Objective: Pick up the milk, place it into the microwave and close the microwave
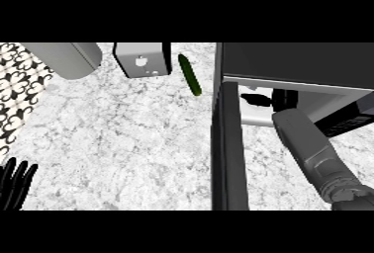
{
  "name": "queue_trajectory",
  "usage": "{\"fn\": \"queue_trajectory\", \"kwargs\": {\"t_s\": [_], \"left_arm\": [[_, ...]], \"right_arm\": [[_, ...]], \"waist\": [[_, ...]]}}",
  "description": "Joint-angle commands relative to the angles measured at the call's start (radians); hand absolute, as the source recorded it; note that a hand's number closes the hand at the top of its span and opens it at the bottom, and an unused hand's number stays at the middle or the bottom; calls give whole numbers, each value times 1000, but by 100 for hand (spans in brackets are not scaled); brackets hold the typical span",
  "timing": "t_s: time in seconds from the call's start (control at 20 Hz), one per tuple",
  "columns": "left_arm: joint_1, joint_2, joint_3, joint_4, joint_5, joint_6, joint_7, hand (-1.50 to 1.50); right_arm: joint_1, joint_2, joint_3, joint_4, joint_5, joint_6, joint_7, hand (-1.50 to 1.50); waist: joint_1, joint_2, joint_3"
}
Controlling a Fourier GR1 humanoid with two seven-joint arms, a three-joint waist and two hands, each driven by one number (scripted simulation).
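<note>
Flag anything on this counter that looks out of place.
Nothing spilled or damaged. The only oddity: a cucumber lies loose and slanted on the counter, left of the microwave, whose door stands open with the right hand inside.

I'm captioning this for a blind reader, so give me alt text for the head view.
The robot's right hand reaches into the open microwave, its door swung out over the marble counter. A cucumber and grey box lie to its left; the left hand rests open at lower left.
</note>
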Motion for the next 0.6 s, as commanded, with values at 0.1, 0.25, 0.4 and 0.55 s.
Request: {"fn": "queue_trajectory", "kwargs": {"t_s": [0.1, 0.25, 0.4, 0.55], "left_arm": [[35, 12, 31, 7, 7, -24, -37, -150], [51, -29, -12, 4, -43, -13, -62, -150], [52, -39, -17, -41, -17, 4, -3, -150], [104, -57, -28, -94, -23, -13, -26, -150]], "right_arm": [[37, -22, -27, -33, -24, 70, -63, -150], [23, -33, -31, -20, -25, 93, -42, -150], [46, -12, -49, -29, -42, 97, -70, -150], [93, -22, -63, -50, -57, 169, -137, -150]], "waist": [[-23, -13, 0], [-24, -13, -1], [-33, -15, 0], [-39, -20, 0]]}}
